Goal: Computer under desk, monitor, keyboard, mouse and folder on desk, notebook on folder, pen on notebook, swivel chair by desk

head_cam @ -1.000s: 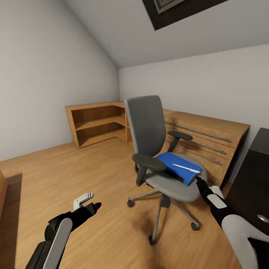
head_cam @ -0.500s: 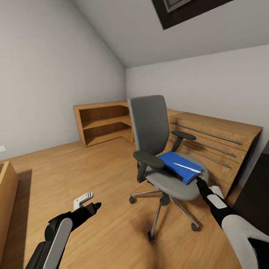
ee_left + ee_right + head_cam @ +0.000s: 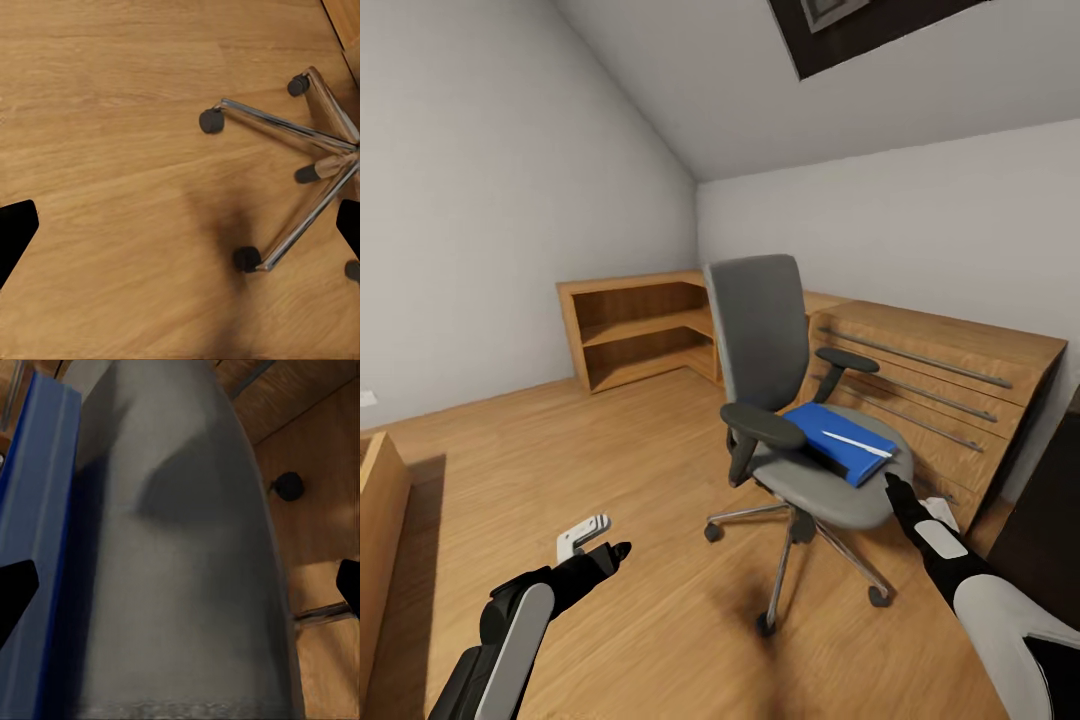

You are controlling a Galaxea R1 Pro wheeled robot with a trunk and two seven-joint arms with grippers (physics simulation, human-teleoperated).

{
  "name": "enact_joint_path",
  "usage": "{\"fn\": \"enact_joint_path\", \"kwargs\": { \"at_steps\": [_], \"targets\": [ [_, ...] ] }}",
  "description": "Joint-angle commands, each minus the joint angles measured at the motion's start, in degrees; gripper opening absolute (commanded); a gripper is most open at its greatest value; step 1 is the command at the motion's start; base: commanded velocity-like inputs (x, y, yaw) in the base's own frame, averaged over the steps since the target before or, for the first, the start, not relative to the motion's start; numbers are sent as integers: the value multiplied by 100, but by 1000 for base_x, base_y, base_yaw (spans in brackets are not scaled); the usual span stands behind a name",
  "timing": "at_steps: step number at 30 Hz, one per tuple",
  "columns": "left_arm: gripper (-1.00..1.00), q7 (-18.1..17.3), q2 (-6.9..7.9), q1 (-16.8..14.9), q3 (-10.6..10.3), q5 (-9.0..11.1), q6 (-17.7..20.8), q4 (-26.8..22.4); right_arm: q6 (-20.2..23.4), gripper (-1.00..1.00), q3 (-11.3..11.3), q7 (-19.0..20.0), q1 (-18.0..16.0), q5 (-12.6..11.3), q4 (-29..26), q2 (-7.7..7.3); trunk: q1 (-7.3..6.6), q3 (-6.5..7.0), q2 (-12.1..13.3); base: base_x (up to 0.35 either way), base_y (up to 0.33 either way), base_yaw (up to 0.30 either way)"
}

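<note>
The grey swivel chair (image 3: 765, 330) stands mid-room on its chrome base (image 3: 300, 135). On its seat (image 3: 180, 547) lies the blue folder (image 3: 838, 440), with the thin whitish pen (image 3: 857, 444) on top. The folder's edge (image 3: 41, 532) runs beside the seat in the right wrist view. My right gripper (image 3: 905, 490) is open at the seat's front rim (image 3: 180, 585), touching nothing. My left gripper (image 3: 600, 542) hangs open over bare floor (image 3: 180, 225), left of the chair base. The notebook, monitor, keyboard, mouse and computer are out of view.
A low light-wood shelf unit (image 3: 630, 330) fills the far corner, joined to a wood cabinet with metal bars (image 3: 940, 390) behind the chair. A dark piece of furniture (image 3: 1050, 520) stands at the right edge, a wooden one (image 3: 375, 520) at the left edge.
The view has panned, so the room shifted right in the picture. The chair has turned slightly on its base. Both grippers keep their poses and stay open.
</note>
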Motion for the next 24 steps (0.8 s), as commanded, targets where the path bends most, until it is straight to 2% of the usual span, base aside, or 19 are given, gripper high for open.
{"fn": "enact_joint_path", "kwargs": {
  "at_steps": [1,12,22,24],
  "targets": [
    [100,47,-6,-4,8,61,21,-5,-17,100,-1,33,-5,-61,9,0,-4,-6,-3,-278,0,0],
    [100,49,-11,-4,-10,63,21,48,-17,100,2,31,-5,-61,17,1,-4,-6,-3,-298,0,0],
    [100,64,-21,-4,-18,50,13,121,-21,100,2,27,-5,-61,18,8,-4,-6,-3,-33,0,0],
    [100,73,-26,-4,-18,46,12,122,-20,100,2,26,-5,-61,18,8,-9,39,0,-1,0,0]
  ]
}}
